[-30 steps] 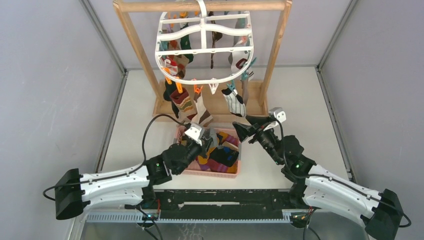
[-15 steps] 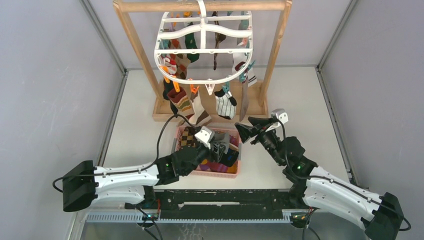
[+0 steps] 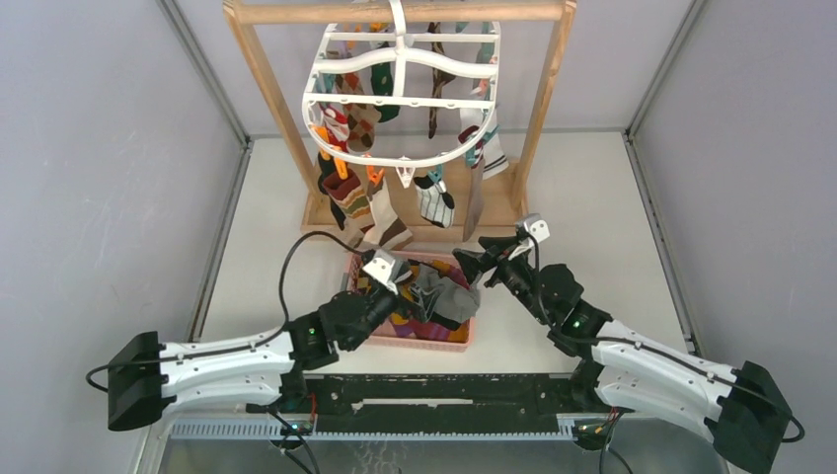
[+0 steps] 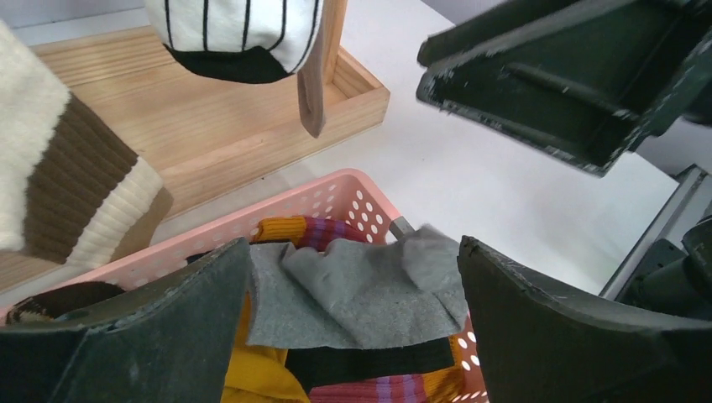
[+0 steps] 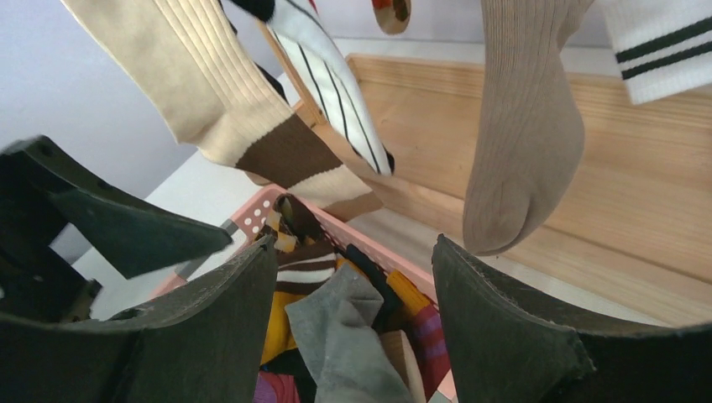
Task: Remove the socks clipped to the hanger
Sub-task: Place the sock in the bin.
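Note:
The white hanger (image 3: pixel 395 158) hangs from the wooden stand with several socks clipped to it: a white striped sock (image 3: pixel 432 200) (image 4: pixel 235 34), a beige-and-brown sock (image 3: pixel 380 219) (image 5: pixel 243 117) and a long beige sock (image 3: pixel 474 197) (image 5: pixel 520 151). My left gripper (image 3: pixel 413 289) (image 4: pixel 353 248) is open over the pink basket (image 3: pixel 415 344), with a loose grey sock (image 4: pixel 361 290) (image 5: pixel 344 336) lying in the basket under it. Over the basket's far right corner, just below the hanging socks, my right gripper (image 3: pixel 472 261) (image 5: pixel 354 243) is open and holds nothing.
The wooden frame stand (image 3: pixel 262 79) and its base tray (image 4: pixel 210 126) stand right behind the basket. Several socks fill the basket, mustard, black and striped ones among them. The two grippers are close together; a right finger (image 4: pixel 571 84) shows in the left wrist view.
My left gripper opened and let the grey sock drop into the basket. The hanger turned, and its front socks moved left. My right gripper shifted slightly lower.

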